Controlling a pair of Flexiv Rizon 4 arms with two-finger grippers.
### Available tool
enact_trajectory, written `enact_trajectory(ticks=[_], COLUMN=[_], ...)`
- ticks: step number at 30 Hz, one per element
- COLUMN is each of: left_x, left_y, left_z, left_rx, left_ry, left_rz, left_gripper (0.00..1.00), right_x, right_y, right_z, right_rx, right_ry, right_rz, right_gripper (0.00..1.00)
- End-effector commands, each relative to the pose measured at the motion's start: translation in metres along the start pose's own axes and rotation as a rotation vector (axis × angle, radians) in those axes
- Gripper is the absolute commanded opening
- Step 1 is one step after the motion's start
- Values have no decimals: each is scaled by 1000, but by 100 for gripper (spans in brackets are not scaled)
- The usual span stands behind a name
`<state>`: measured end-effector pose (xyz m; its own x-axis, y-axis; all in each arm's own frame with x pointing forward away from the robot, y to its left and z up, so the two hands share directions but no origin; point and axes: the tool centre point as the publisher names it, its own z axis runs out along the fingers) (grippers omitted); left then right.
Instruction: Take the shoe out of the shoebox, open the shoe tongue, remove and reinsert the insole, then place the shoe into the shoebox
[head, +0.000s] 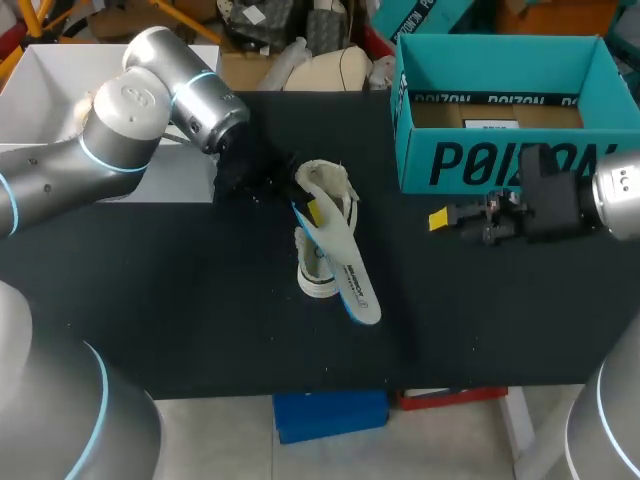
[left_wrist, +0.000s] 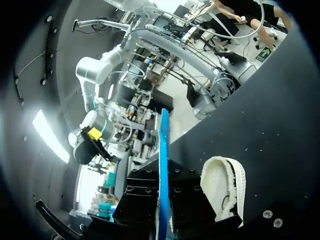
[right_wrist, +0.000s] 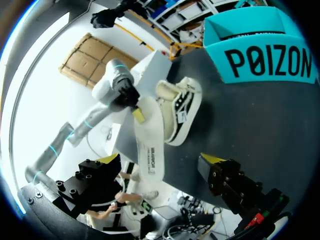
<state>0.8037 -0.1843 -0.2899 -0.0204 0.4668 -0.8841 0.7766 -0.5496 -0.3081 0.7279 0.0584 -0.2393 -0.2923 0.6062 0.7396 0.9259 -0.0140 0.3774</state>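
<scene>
One insole (head: 350, 280) pinched between left jaws, by shoe (head: 326, 181).

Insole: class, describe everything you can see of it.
The insole is long, thin and flat, white on its printed face with a blue edge. The left end effector grips one end; the rest slants out beside the cream shoe on the black table. Whether its free end touches the table cannot be told.
</scene>
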Motion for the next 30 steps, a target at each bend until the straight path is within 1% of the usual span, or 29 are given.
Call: enact_trajectory(ticks=[1,2,4,6,7,10,16,21,22,25,30], left_x=[-12,-15,-22,-29,-31,-37,-46,-59,-61,-64,-69], left_y=[-8,-9,-10,-12,-13,-19,-32,-40,-40,-41,-39], left_z=[-3,-4,-6,-8,-9,-9,-16,-18,-18,-16,-7], left_rx=[-21,-23,-32,-64,-86,-118,-135,-109,-106,-83,-26], left_ry=[7,8,11,23,36,29,-1,-73,-81,-85,-81], left_rz=[73,90,136,178,197,224,299,372,384,405,444], left_gripper=[0,0,0,0,0,0,0,0,0,0,0], right_x=[-5,-4,0,4,4,4,4,4,6,10,27], right_y=[16,20,28,36,36,36,36,36,34,35,44], right_z=[1,4,9,16,16,16,16,16,18,30,52], right_rx=[24,25,39,62,62,62,62,62,64,82,103], right_ry=[63,86,95,108,108,108,108,108,128,176,256], right_rz=[-18,-24,-41,-66,-66,-66,-66,-66,-74,-97,-148], right_gripper=[100,100,100,100,100,100,100,100,100,100,100])
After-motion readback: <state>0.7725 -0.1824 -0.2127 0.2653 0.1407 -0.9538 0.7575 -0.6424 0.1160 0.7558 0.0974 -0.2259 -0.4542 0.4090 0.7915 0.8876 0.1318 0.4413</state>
